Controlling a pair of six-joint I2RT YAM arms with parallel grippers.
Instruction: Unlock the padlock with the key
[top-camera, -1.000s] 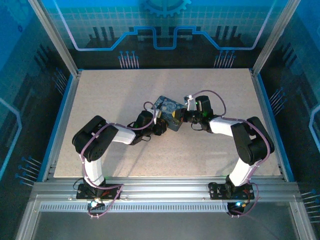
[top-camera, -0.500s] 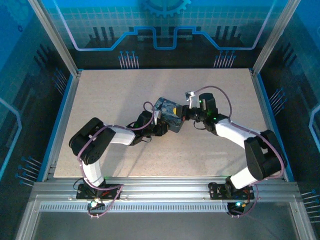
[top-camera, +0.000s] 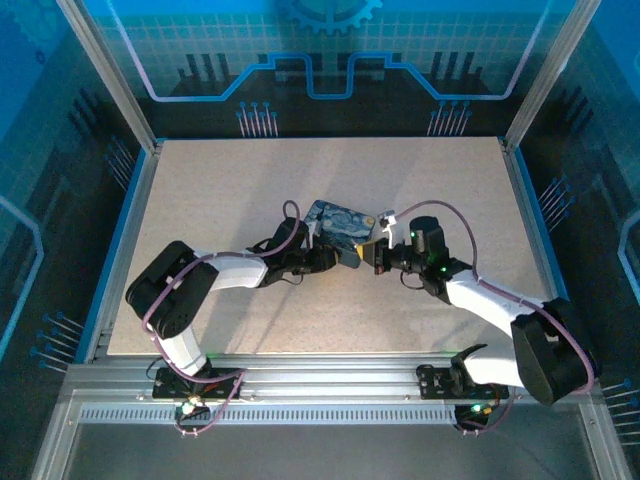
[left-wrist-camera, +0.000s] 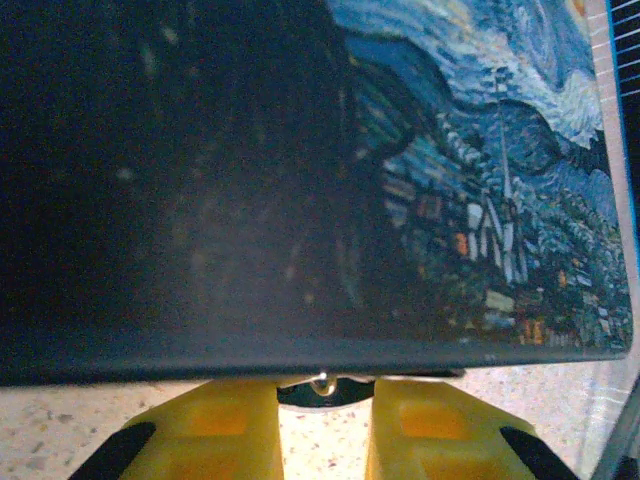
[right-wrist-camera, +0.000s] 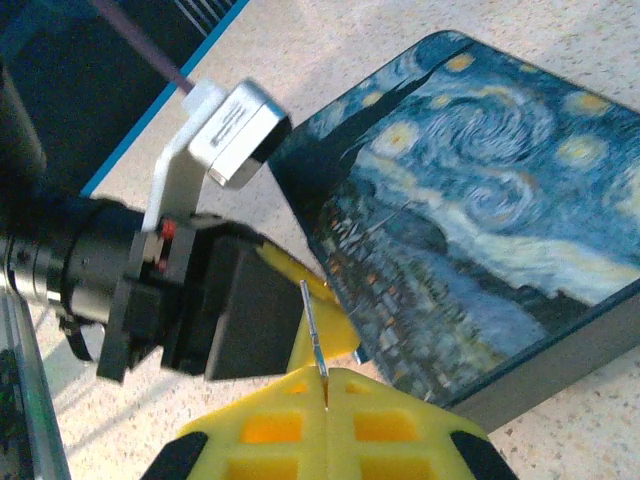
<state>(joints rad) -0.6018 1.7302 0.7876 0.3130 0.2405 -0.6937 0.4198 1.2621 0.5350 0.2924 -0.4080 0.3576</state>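
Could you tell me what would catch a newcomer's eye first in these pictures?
The blue tin, painted with a swirling night sky, stands out most, lying mid-table between the two arms. At its near side the right gripper is shut on the key, a thin metal sliver pointing toward the left gripper, which sits close against the tin's edge.

Both the left arm (top-camera: 225, 270) and right arm (top-camera: 490, 300) have white links between bulky black joints, with thin purple cables (top-camera: 455, 212) looping alongside. The fingers (right-wrist-camera: 270, 430) are bright yellow with square recessed pockets.
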